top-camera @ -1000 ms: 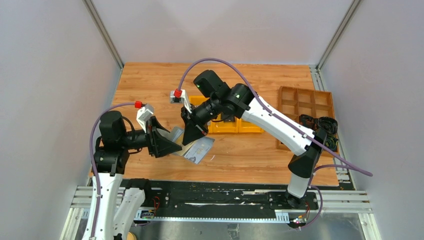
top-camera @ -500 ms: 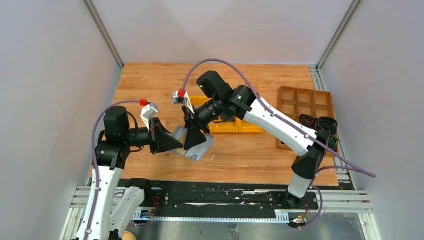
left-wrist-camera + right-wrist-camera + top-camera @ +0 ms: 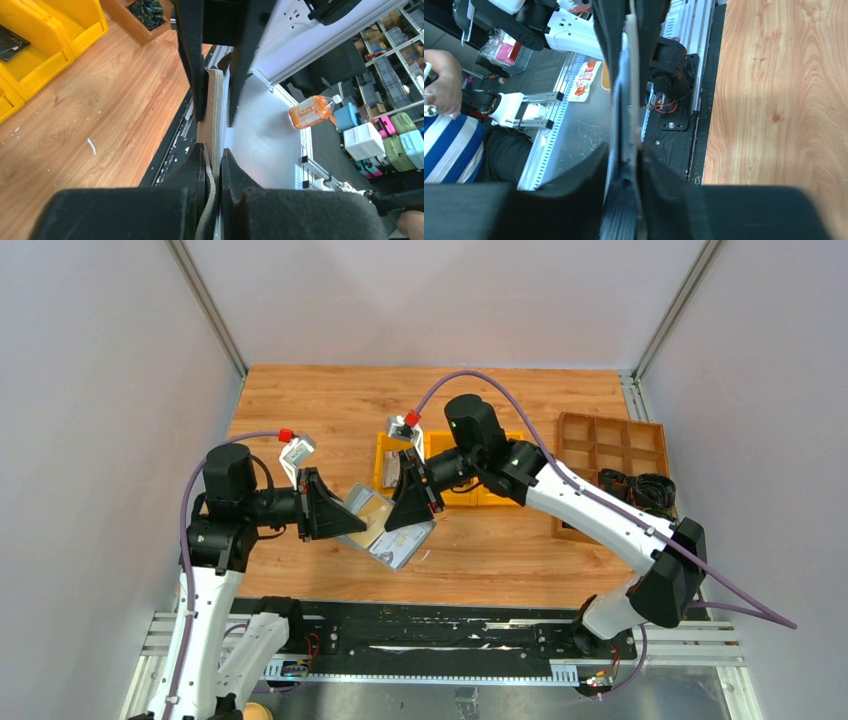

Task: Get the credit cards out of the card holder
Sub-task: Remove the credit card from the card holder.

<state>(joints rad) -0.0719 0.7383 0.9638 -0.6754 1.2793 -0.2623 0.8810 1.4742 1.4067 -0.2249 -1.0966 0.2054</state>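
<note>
My left gripper (image 3: 335,512) is shut on one end of the grey card holder (image 3: 356,500), held above the table's front left. In the left wrist view the left gripper (image 3: 214,150) clamps the holder's grey flap (image 3: 209,197), seen edge-on. My right gripper (image 3: 407,510) faces it and is closing on the credit cards (image 3: 404,546), a pale grey stack that sticks out below it. A tan card face (image 3: 376,511) shows between the two grippers. In the right wrist view the right gripper (image 3: 624,152) has its parted fingers around the cards (image 3: 625,115), seen edge-on.
A yellow three-part bin tray (image 3: 500,496) lies behind the right gripper, and a dark flat object (image 3: 9,42) sits in one of its bins. A brown compartment tray (image 3: 610,452) and black cables (image 3: 642,490) are at the right. The black rail (image 3: 450,625) runs along the front edge.
My right gripper has moved right, away from the left gripper, along the cards. A tan card face now shows between the grippers. The left gripper has closed on the holder.
</note>
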